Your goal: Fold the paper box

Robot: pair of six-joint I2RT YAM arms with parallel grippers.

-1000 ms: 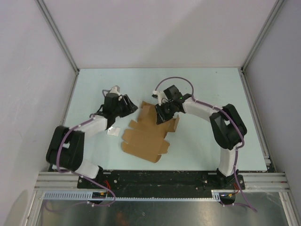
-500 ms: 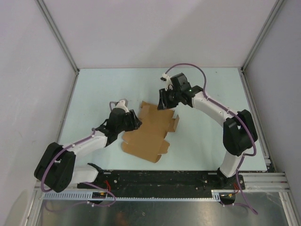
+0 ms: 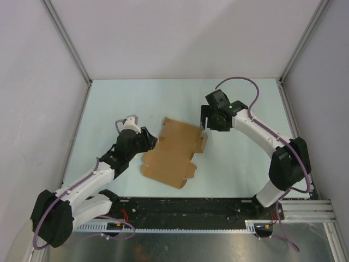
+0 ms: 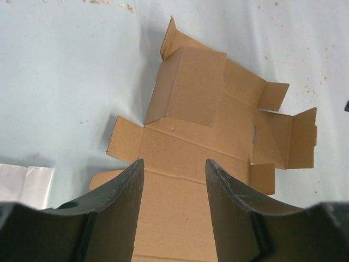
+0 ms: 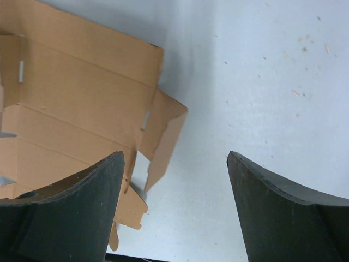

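Note:
The paper box lies as a brown, many-flapped sheet in the middle of the table. In the left wrist view, the paper box has its far panel tilted up a little from the table. My left gripper hovers at the sheet's left edge. In its own view the left gripper is open, with only cardboard below the gap. My right gripper stands just off the sheet's far right corner. Seen from its wrist, the right gripper is wide open over bare table, and the paper box sits to its left.
A small white scrap of paper lies on the table left of the sheet. Grey walls and metal frame posts enclose the pale table on three sides.
My right gripper opened wide, let go of the cardboard and moved right, off the sheet. The left arm moved only a little, and its gripper still hangs over the sheet's left edge.

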